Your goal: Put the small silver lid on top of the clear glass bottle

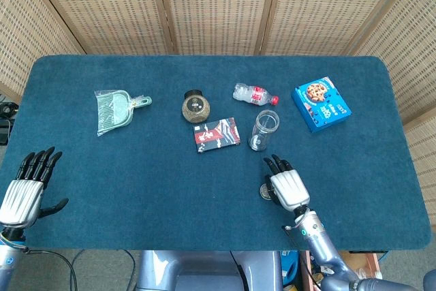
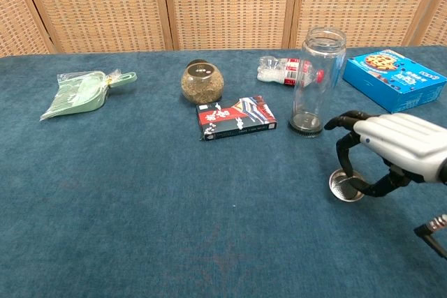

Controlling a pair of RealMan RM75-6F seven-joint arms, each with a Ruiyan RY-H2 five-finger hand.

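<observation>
You're arching the right robot hand (image 2: 391,148), fingertips pinching the small silver lid (image 2: 345,186) tilted and just off the worktop (image 2: 174,207), for lifting it to the upright clear glass bottle (image 2: 311,82) nearby.

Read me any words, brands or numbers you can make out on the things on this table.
Nothing is legible.
Blue cookie box: white lettering, too small to read.
Red-and-black packet: printed, blurred.
Plastic bottle lying down: red label, unreadable.
Round jar: no text visible.

Dark teal cloth is seen on table (image 1: 136,168); blue cookie box (image 1: 321,104), pale green dustpan (image 1: 112,111), red-black-white packet (image 1: 216,133), woven tan screen (image 1: 218,5) behind.
</observation>
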